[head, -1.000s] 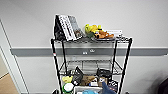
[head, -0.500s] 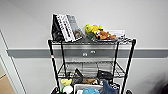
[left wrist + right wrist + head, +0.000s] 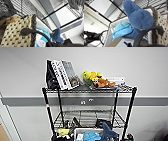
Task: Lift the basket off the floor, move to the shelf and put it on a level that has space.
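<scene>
Facing the black wire shelf (image 3: 87, 97), the robot holds the woven basket (image 3: 86, 132) with its blue plush toy (image 3: 108, 134) low before the middle level (image 3: 87, 118), each gripper hooked over a basket rim; finger spread cannot be told.

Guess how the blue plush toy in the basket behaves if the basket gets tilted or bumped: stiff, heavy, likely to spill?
Probably soft and light: the blue plush toy looks furry and stuffed. It rises well above the basket rim, so a strong tilt could tip it out. It seems unlikely to roll or break.
</scene>
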`<state>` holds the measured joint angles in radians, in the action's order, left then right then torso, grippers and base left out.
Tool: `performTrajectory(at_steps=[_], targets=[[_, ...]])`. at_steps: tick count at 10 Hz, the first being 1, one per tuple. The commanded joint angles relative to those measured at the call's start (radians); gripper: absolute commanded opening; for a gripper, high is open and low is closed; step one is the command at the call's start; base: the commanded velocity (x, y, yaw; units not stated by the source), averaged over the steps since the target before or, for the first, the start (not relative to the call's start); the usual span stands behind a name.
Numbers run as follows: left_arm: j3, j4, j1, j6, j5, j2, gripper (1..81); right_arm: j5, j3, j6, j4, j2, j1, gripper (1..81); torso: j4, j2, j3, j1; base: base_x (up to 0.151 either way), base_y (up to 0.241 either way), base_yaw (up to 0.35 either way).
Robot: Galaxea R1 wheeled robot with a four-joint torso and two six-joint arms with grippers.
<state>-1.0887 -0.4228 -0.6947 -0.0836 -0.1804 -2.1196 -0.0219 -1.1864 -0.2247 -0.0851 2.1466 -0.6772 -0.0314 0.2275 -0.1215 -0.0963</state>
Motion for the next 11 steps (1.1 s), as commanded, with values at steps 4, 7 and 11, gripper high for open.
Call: performTrajectory(at_steps=[4,7,11], targets=[[0.085,0.033,0.149,0.013,0.007,0.01,1.0,0.068,0.096,-0.001,-0.036,-0.017,0.178,1.0,0.0,0.0,0.0,0.002,0.084,0.0,0.0],[0.124,0.033,0.175,0.012,0.004,0.035,1.0,0.069,0.12,-0.007,-0.035,-0.04,0.187,1.0,0.0,0.0,0.0,0.002,0.066,0.0,0.0],[0.158,0.032,0.233,-0.018,-0.013,0.062,1.0,0.063,0.16,-0.01,-0.059,-0.071,0.242,1.0,0.0,0.0,0.0,0.001,0.0,0.0,0.0]])
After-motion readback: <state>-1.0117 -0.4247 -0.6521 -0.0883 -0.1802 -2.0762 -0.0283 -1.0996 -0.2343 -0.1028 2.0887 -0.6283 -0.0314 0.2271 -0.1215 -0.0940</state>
